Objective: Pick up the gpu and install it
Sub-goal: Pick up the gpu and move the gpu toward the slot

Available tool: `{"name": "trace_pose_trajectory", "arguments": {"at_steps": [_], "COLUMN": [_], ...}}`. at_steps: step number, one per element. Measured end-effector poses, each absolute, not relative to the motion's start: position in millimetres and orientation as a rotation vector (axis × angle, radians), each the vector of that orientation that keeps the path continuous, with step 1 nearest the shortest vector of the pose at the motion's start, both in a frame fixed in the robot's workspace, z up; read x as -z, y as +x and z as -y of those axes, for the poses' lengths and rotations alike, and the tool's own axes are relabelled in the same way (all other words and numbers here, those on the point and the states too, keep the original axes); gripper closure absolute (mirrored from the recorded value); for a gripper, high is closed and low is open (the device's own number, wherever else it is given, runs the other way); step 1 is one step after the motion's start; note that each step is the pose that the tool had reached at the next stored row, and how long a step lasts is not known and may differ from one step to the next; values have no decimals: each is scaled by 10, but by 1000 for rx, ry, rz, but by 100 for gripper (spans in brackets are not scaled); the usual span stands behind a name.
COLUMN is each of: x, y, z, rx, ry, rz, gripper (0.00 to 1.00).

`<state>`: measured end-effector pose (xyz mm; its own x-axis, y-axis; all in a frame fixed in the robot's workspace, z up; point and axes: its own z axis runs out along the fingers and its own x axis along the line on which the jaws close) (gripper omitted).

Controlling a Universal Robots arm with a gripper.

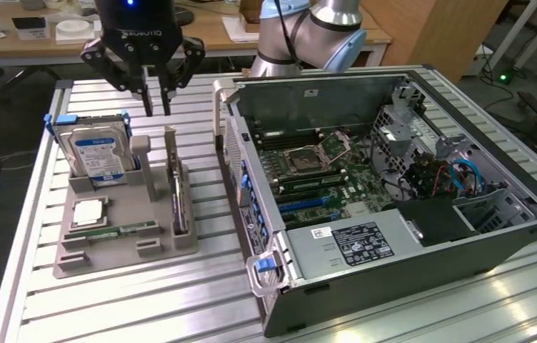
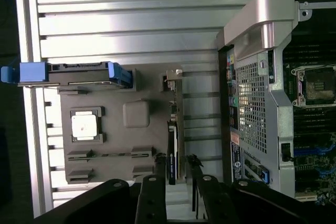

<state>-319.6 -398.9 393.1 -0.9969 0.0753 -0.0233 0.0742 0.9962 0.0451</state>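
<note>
1. The black two-finger gripper point(image 1: 155, 107) hangs above the far end of the grey plastic parts holder point(image 1: 126, 254). Its fingers stand a little apart, with only a narrow gap, and they hold nothing.
2. The gpu point(image 1: 179, 193), a thin flat card with a dark face and a silver end bracket, stands on its edge in a slot of this holder. In the exterior view it lies at about six o'clock from the gripper and lower, not touched.
3. The long axis of the card runs from twelve to six o'clock. In the wrist view its thin upper edge point(image 2: 172, 145) is in line with the gap between the fingers point(image 2: 152, 198).
4. At nine o'clock from the card stands the boxy silver hard drive with a blue label point(image 1: 97, 153). A grey upright post point(image 1: 141, 153) of the holder is between them.
5. At three o'clock is the open dark computer case point(image 1: 411, 279), and its pale corner handle point(image 1: 219, 107) is near the card's far end. I judge that post and case leave little room on both sides.
</note>
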Motion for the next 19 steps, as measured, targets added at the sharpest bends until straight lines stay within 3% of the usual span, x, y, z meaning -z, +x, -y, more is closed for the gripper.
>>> {"name": "trace_pose_trajectory", "arguments": {"at_steps": [8, 19], "x": [-3917, -3784], "y": [-3197, -3196], "z": [3988, 4087], "rx": [-70, -71], "ry": [37, -18], "rz": [-3117, -3122], "gripper": [47, 47]}}
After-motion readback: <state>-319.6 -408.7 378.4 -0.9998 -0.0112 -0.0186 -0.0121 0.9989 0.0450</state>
